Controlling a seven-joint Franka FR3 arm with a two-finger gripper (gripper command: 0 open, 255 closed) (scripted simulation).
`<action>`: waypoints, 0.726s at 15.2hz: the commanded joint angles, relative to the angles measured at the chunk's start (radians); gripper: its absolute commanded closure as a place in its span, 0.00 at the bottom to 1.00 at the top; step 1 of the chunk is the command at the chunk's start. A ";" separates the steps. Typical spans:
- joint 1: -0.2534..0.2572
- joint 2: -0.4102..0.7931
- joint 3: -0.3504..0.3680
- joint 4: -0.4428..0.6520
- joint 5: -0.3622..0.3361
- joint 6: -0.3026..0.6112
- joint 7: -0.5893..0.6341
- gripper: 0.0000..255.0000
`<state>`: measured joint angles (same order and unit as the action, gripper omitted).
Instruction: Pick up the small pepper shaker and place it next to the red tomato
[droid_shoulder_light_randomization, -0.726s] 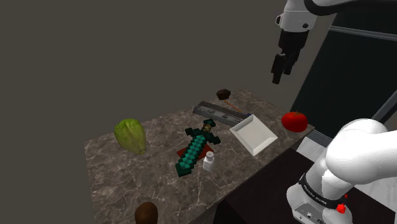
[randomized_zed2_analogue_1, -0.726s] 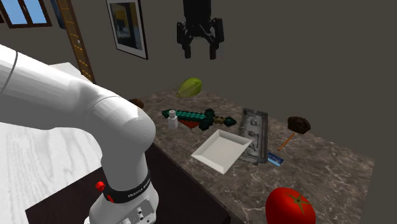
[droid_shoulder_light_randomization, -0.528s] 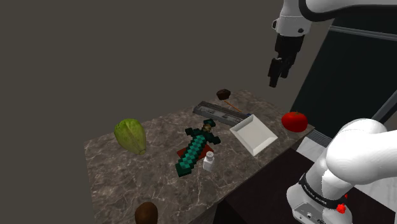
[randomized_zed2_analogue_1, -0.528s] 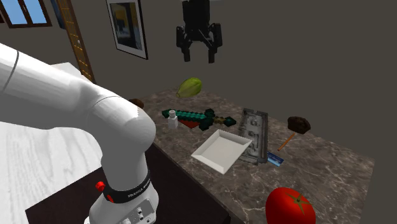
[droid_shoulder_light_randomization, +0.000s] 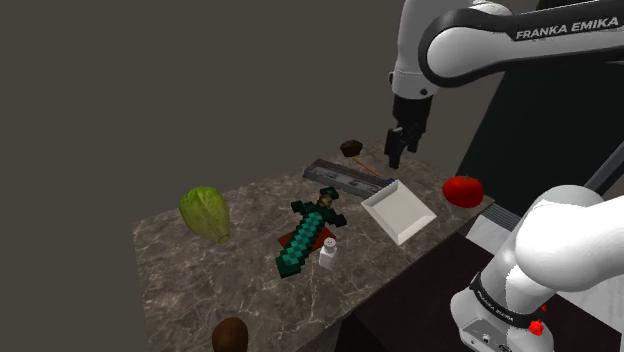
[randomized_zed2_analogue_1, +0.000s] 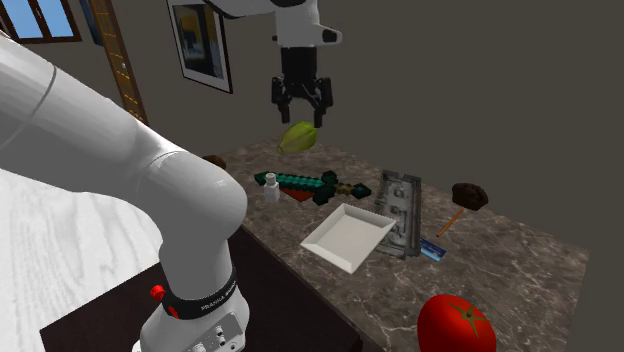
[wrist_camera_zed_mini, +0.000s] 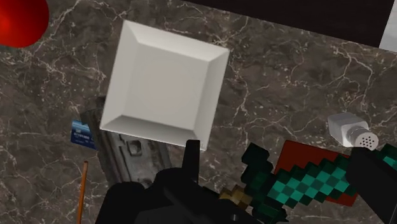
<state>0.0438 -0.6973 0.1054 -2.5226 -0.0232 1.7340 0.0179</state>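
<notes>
One marble counter (droid_shoulder_light_randomization: 180, 270), tomato (droid_shoulder_light_randomization: 463, 190) aboard, fronts grey walls (droid_shoulder_light_randomization: 150, 80).

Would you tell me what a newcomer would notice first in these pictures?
The teal pixelated sword lies across the middle of the dark marble counter, a small white shaker beside it. A red tomato sits at the corner nearest the stand, and the black gripper hangs open above.
</notes>
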 joint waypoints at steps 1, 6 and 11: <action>0.014 0.054 0.026 -0.008 0.020 0.053 0.027 0.00; 0.045 0.191 0.087 -0.028 0.058 0.187 0.084 0.00; 0.070 0.356 0.147 -0.018 0.079 0.319 0.143 0.00</action>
<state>0.1110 -0.3773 0.2429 -2.5471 0.0540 2.0277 0.1519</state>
